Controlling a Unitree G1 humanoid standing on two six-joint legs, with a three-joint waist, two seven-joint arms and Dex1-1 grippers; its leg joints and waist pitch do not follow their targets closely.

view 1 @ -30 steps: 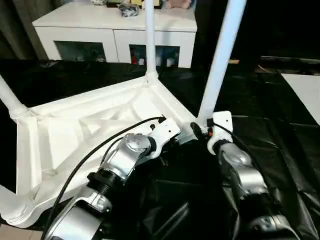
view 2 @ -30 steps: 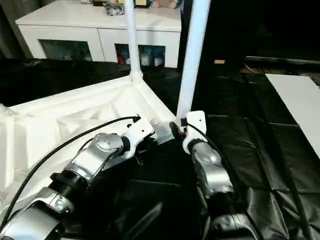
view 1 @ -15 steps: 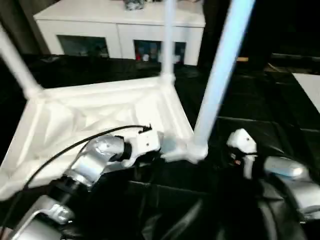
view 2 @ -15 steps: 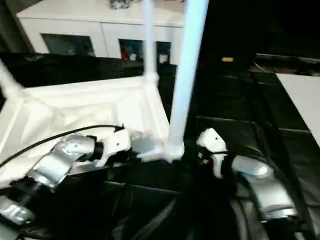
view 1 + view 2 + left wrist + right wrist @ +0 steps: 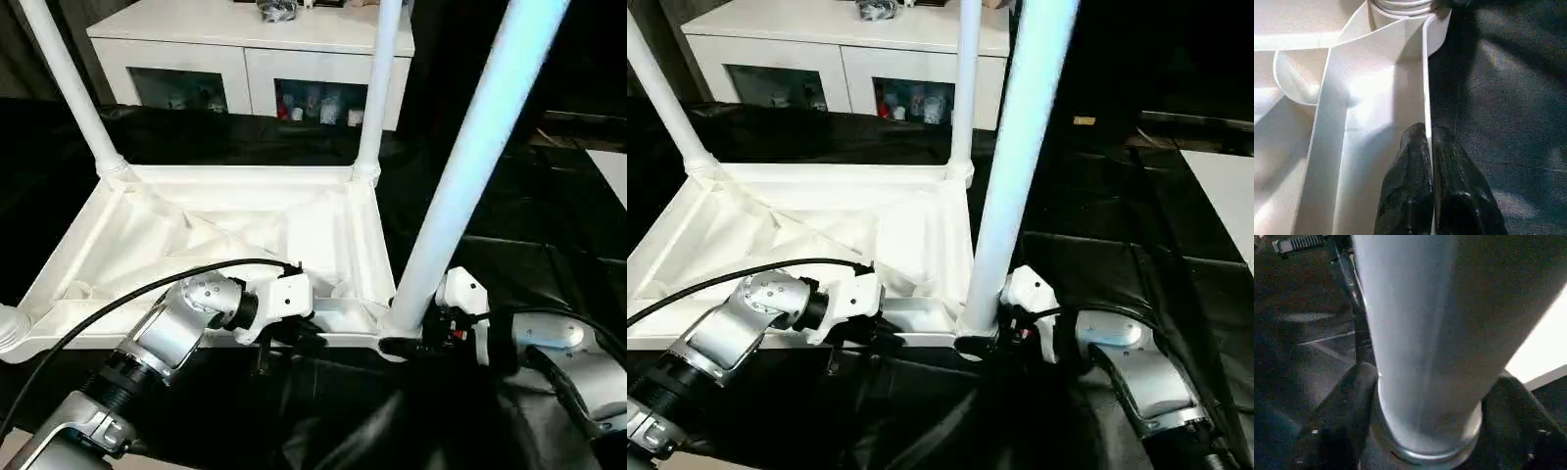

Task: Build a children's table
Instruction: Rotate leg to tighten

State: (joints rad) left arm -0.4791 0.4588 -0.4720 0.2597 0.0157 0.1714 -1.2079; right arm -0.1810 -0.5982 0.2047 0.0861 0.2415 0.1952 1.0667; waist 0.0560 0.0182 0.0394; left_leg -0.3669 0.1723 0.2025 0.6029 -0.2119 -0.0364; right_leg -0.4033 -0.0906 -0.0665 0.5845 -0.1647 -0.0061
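Note:
The children's table lies upside down, its white ribbed tabletop (image 5: 225, 225) on the black-draped work table with white legs standing up from the corner sockets. My left gripper (image 5: 1428, 134) is shut on the thin near rim of the tabletop, one finger on each side of the wall; it also shows from above (image 5: 294, 338). My right gripper (image 5: 402, 345) sits at the base of the near right leg (image 5: 470, 166). Its black fingers (image 5: 1347, 406) press on both sides of that leg just above the socket collar. Further legs rise at the far right (image 5: 377, 88) and far left (image 5: 69, 88).
A white glass-door cabinet (image 5: 245, 49) stands behind the work table. The black drape (image 5: 509, 206) lies wrinkled to the right of the tabletop. A white sheet (image 5: 1225, 186) lies at the far right edge. My silver forearms cross the near part of the table.
The head camera has shifted. Half a second ago my right gripper stood off to the right of the near right leg; now it is around the leg's base. The left gripper keeps its hold on the rim.

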